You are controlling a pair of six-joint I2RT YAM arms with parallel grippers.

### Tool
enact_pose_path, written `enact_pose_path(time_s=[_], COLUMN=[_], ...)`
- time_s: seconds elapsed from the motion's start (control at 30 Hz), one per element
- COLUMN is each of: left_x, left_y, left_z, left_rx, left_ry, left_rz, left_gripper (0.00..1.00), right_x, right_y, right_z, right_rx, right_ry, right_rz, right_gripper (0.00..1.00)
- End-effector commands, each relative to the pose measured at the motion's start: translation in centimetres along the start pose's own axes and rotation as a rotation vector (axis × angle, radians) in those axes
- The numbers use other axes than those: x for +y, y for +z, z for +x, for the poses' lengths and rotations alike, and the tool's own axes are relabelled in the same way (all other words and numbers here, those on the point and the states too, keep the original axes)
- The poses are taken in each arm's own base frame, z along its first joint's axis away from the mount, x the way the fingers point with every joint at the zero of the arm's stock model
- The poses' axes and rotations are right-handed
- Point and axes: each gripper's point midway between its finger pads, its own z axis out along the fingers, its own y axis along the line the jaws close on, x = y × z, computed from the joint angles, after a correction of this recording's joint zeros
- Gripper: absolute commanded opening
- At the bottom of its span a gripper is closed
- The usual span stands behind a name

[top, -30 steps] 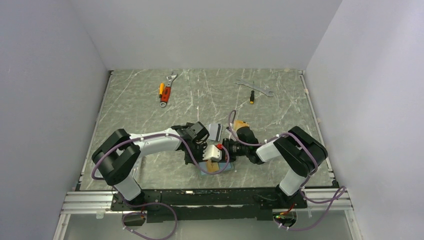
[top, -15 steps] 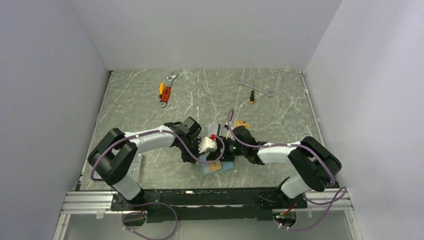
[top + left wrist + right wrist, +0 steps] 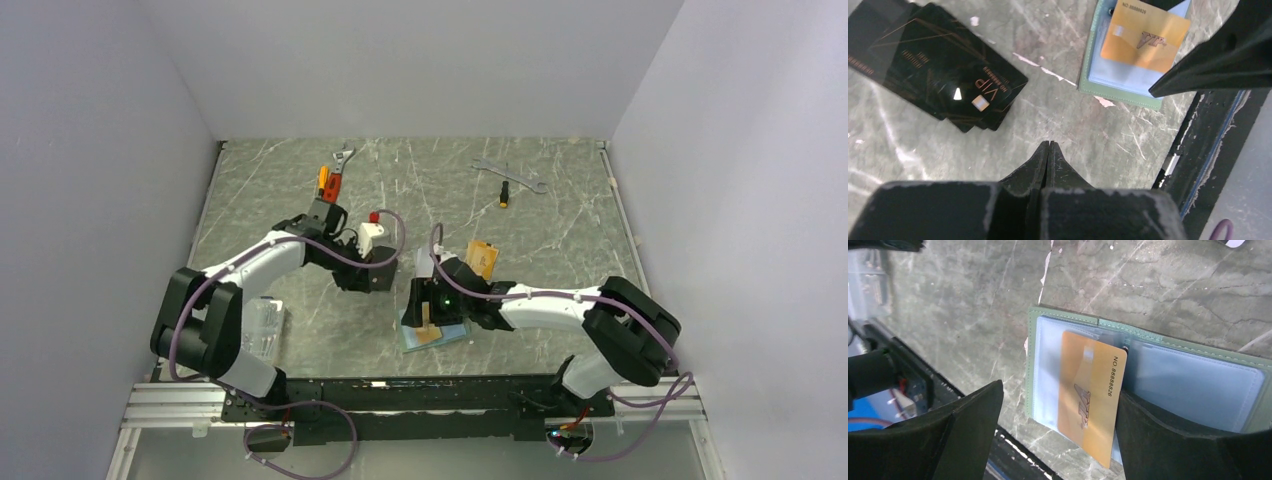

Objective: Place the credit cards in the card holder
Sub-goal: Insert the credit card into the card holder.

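Right gripper (image 3: pixel 1058 390) is spread wide, straddling the orange card (image 3: pixel 1088 395) and gripping nothing. The card is only part-way into the clear pocket of the card holder (image 3: pixel 1148 335), free end pointing back toward the gripper. Reads as the seating step: push the exposed long edge with one finger, straight along the pocket, low and slow so the soft holder doesn't skate on the table (image 3: pixel 1173 280). Left gripper (image 3: pixel 1048 147) is pressed together, empty. The black cards (image 3: pixel 948 85) lie close by it, likely next.
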Motion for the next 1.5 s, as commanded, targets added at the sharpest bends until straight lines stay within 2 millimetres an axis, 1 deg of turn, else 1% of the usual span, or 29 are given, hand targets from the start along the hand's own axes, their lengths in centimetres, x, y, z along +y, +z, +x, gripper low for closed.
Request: enact_pose_path(time_s=[0.0, 0.1, 0.17, 0.33, 0.43, 0.53, 0.63, 0.67, 0.87, 1.0, 1.13, 1.2, 1.33, 1.4, 1.47], left_x=[-0.3, 0.1, 0.2, 0.2, 0.3, 0.6, 1.0, 1.3, 2.2, 2.1, 1.9, 1.9, 1.7, 1.6, 1.7], left_y=[-2.6, -3.8, -4.5, -5.5, -6.0, -6.4, -6.9, -7.1, -8.3, -8.5, -8.4, -8.3, -8.4, -8.4, -8.5], left_z=[-1.6, -1.6, -1.7, -1.8, -1.7, -1.8, -1.9, -2.0, -2.9, -3.1, -2.8, -2.6, -2.5, -2.5, -2.6], left_rx=[-0.071, -0.082, -0.087, -0.095, -0.101, -0.108, -0.111, -0.113, -0.139, -0.143, -0.136, -0.133, -0.134, -0.135, -0.135], left_ry=[-0.069, -0.055, -0.055, -0.078, -0.094, -0.112, -0.127, -0.129, -0.15, -0.151, -0.155, -0.156, -0.159, -0.158, -0.157], left_rz=[0.045, 0.007, -0.009, -0.014, -0.023, -0.029, -0.036, -0.04, -0.043, -0.035, -0.03, -0.031, -0.024, -0.025, -0.023], left_gripper=[0.0, 0.0, 0.0, 0.0, 0.0, 0.0, 0.0, 0.0, 0.0, 0.0, 0.0, 0.0, 0.0, 0.0, 0.0], right_x=[-5.9, -6.0, -5.7, -4.9, -5.0, -4.9, -4.7, -4.2, -4.2, -3.7, -3.2, -3.0, -3.4, -3.3, -3.1], right_y=[-0.1, 0.0, -0.2, -0.3, 0.2, 0.8, 1.1, 1.3, 0.7, 0.7, 0.3, 0.5, 0.4, 0.3, 0.4], right_z=[3.5, 4.3, 4.2, 4.0, 4.7, 5.7, 5.9, 5.8, 5.8, 5.8, 5.1, 5.2, 5.2, 5.2, 5.1], right_rx=[0.084, 0.102, 0.091, 0.075, 0.089, 0.11, 0.117, 0.112, 0.107, 0.103, 0.079, 0.078, 0.089, 0.084, 0.074], right_ry=[-0.072, -0.091, -0.107, -0.136, -0.161, -0.203, -0.253, -0.271, -0.352, -0.379, -0.411, -0.426, -0.445, -0.452, -0.447], right_rz=[0.337, 0.37, 0.383, 0.395, 0.428, 0.476, 0.533, 0.548, 0.659, 0.678, 0.707, 0.712, 0.759, 0.759, 0.746], right_gripper=[0.83, 0.86, 0.87, 0.92, 0.96, 0.96, 0.96, 0.95, 0.96, 0.96, 0.96, 0.96, 0.96, 0.96, 0.94])
